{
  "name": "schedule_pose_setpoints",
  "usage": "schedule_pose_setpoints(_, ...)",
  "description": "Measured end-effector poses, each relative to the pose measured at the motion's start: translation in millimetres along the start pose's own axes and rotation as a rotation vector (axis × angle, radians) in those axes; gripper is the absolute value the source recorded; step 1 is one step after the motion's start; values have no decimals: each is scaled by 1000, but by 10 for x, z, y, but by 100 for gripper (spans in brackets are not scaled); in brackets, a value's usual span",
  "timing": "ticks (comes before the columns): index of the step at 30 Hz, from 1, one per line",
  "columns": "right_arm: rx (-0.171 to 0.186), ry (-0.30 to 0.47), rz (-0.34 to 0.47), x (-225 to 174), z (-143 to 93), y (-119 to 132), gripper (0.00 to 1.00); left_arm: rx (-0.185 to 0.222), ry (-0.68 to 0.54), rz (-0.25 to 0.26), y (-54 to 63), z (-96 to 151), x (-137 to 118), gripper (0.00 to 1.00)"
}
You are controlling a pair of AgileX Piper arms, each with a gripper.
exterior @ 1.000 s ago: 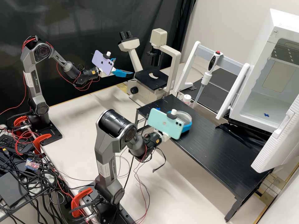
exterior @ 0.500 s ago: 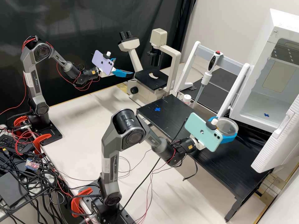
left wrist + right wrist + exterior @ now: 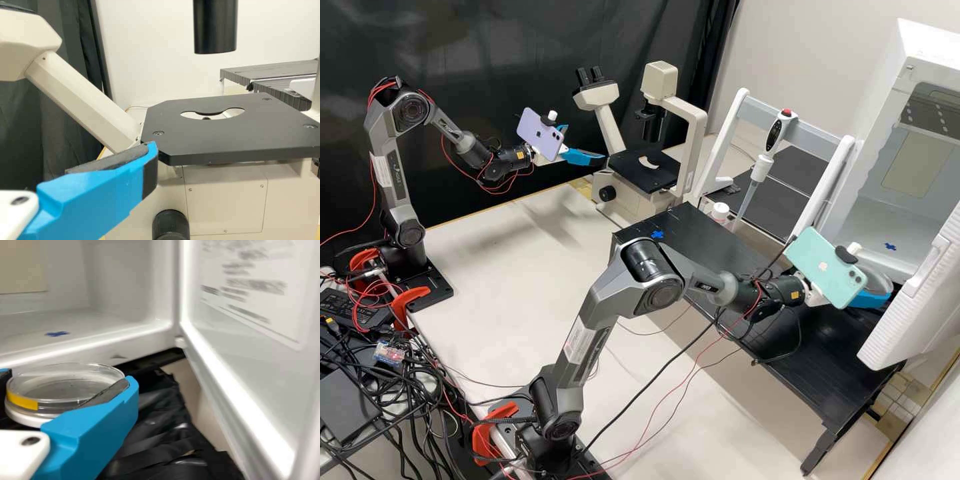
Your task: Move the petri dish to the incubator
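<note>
The incubator [image 3: 883, 90] stands open at right in the high view, its door [image 3: 913, 303] angled outward. Upper centre, the microscope [image 3: 620, 200]; beside it, the left end effector [image 3: 585, 143], spread. The right end effector [image 3: 872, 279] pinches the petri dish [image 3: 70, 390] just outside the incubator's front edge.

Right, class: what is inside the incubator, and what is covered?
Inside the incubator, a blue cross marks the floor and a beige panel shows on a wall. In the high view, the open door covers part of the floor.
</note>
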Motion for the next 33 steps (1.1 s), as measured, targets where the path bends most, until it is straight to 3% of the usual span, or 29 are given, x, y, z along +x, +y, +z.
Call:
schedule_pose_setpoints(6,2,7,6,-10,30,133,0,0,0,0,0,0,0,100)
schedule_pose_setpoints(12,5,61,31,-296,-9,261,0,0,0,0,0,0,0,100)
schedule_pose_setpoints(22,37,148,103,-492,-244,434,0,0,0,0,0,0,0,100)
schedule_pose_setpoints(28,-7,147,102,-187,-454,366,0,0,0,0,0,0,0,100)
schedule_pose_setpoints(33,-42,91,60,96,-449,232,0,0,0,0,0,0,0,100)
